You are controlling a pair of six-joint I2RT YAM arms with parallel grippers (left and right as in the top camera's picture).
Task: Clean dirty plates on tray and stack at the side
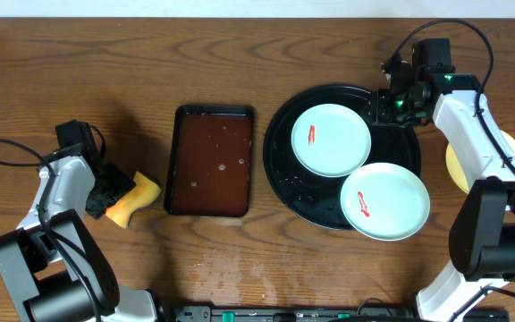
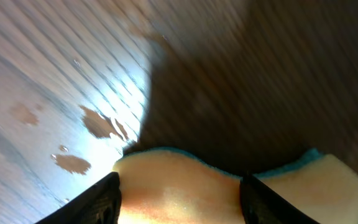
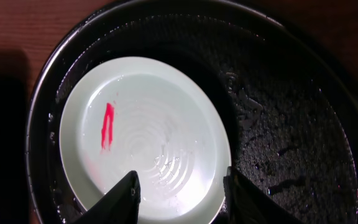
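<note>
Two red-smeared mint plates sit on the black tray (image 1: 282,177), the upper plate (image 3: 148,124) under the right gripper's (image 3: 180,186) parted, empty jaws, the lower plate (image 1: 384,201) overhanging the rim. Only the overhead view shows this second plate and a yellow plate (image 1: 455,168) beside the tray, while the left gripper (image 2: 179,199) straddles a sponge (image 2: 166,171), its grip unclear.

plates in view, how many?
3: one mint-white plate inside the black tray, a second mint-white plate overhanging its lower-right rim, a pale yellow plate on the table, partly behind the right arm.
</note>
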